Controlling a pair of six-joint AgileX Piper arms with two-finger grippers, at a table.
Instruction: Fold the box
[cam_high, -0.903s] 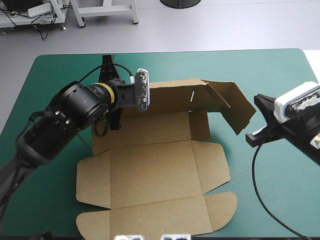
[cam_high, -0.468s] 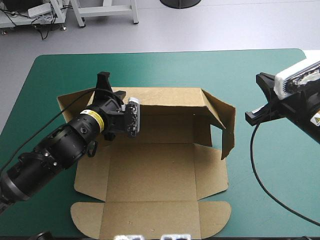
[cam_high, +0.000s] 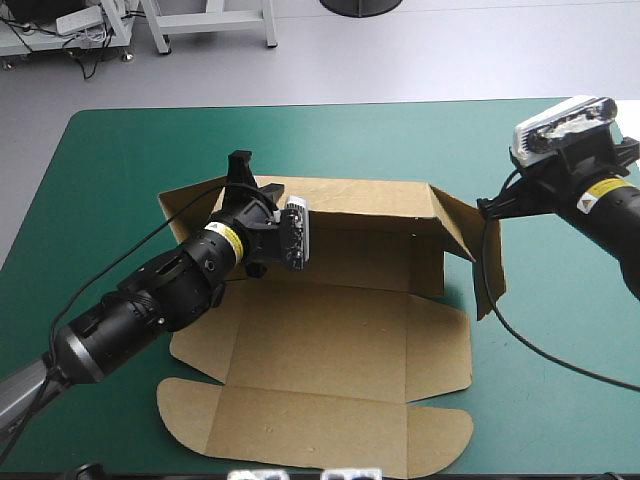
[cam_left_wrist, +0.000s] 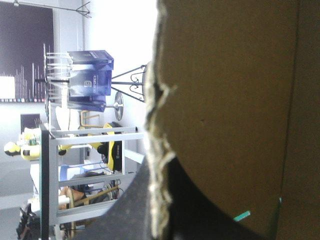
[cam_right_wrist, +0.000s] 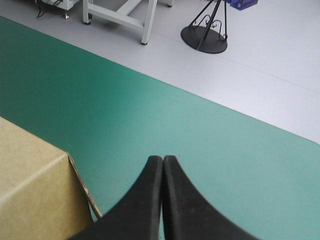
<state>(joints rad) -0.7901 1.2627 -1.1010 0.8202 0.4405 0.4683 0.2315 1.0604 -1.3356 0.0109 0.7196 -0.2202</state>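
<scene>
The box's (cam_high: 330, 340) rear wall is pinched in the jaws of the left gripper (cam_high: 245, 180) — the right gripper (cam_right_wrist: 163, 159), jaws closed empty, is found just beside its right flap

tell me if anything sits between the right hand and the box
Nothing visible does. Only bare teal-green cover lies between the shut right hand and the box, whose raised corner is beside it.

One box (cam_high: 330, 345), two claws (cam_high: 245, 175) (cam_right_wrist: 163, 162)

Left gripper (cam_high: 248, 180) is clamped on the box (cam_high: 340, 340) wall, arm stretched forward. Right gripper (cam_right_wrist: 163, 159) is pointed leftward, fingers pressed together.
</scene>
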